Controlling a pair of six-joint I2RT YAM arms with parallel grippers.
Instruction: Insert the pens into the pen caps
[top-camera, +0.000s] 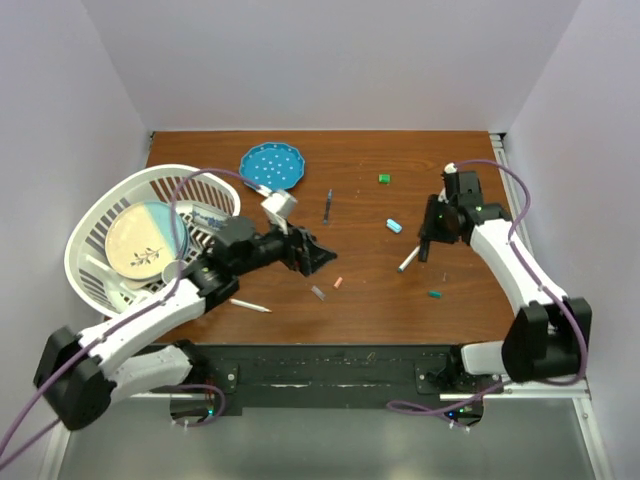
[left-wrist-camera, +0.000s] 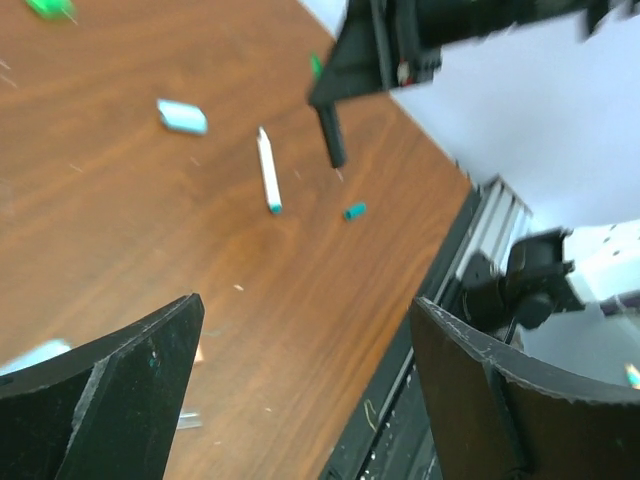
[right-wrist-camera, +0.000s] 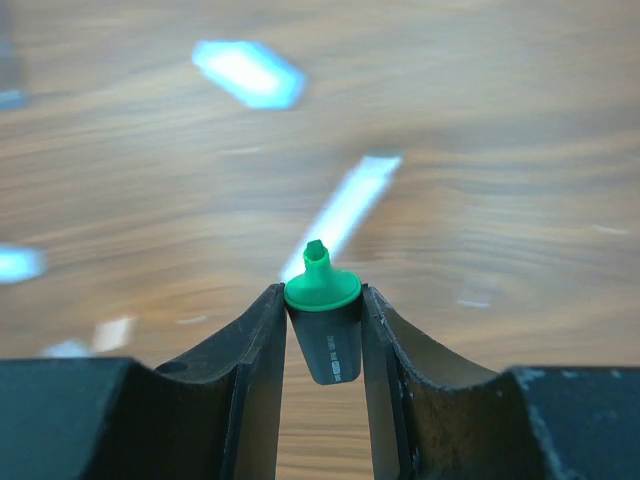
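Pen (right-wrist-camera: 328, 350) | green tip | gripped by right claw (right-wrist-camera: 322, 300) | barrel print unreadable

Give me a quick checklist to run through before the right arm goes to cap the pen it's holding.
1. Right end effector shut on the green-tipped pen: ok, barrel clamped.
2. Pen's tip uncovered and sticking out front: ok.
3. Green cap free to grab: ok, lying alone on the table, nothing touching it.
4. Which way the cap's opening faces: cannot tell, too small.
5. Left end effector open and empty, ready to hold the cap: ok.
6. Pen lined up with the cap: not ok, they are well apart.
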